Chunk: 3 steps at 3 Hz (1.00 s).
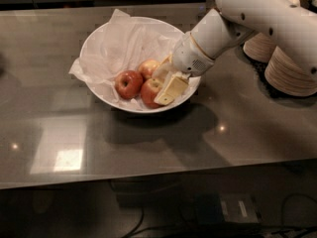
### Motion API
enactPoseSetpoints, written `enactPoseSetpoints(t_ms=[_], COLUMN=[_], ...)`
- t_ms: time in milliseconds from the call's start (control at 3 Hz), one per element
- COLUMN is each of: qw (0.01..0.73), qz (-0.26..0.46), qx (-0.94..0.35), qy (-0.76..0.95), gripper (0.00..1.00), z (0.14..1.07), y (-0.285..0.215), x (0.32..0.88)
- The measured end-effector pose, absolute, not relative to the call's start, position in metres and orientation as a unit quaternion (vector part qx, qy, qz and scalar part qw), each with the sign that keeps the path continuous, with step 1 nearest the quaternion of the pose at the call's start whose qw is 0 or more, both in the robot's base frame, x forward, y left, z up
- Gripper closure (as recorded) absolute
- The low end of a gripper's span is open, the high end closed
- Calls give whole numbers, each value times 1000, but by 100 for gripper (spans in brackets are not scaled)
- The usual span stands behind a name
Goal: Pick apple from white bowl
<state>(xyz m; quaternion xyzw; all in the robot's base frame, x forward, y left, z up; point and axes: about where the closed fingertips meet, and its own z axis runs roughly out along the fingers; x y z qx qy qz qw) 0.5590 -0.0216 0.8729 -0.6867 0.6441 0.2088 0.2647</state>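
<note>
Camera view: hand (164, 86) low inside white bowl (90, 39), right side, against front apple (149, 92); cannot tell whether it grips or how far open. Arm (257, 19) comes in from right over rim. Left apple (128, 84) just beside front apple, back apple (147, 67) behind. All lie on crumpled tissue paper (124, 43). Bowl sits on grey bench (148, 148). Beige paper bowl stacks (292, 73) right, partly hidden by arm.

White tubular arm (257, 14); cream claw (165, 83) in bowl (143, 19)
</note>
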Motion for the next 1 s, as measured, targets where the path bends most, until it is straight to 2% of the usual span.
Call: enactPoseSetpoints(t_ms=[667, 1000], qw=[348, 371], qz=[240, 233], qx=[-642, -637], qy=[640, 634], gripper=[100, 100], z=[919, 944], y=[-58, -68], x=[572, 577])
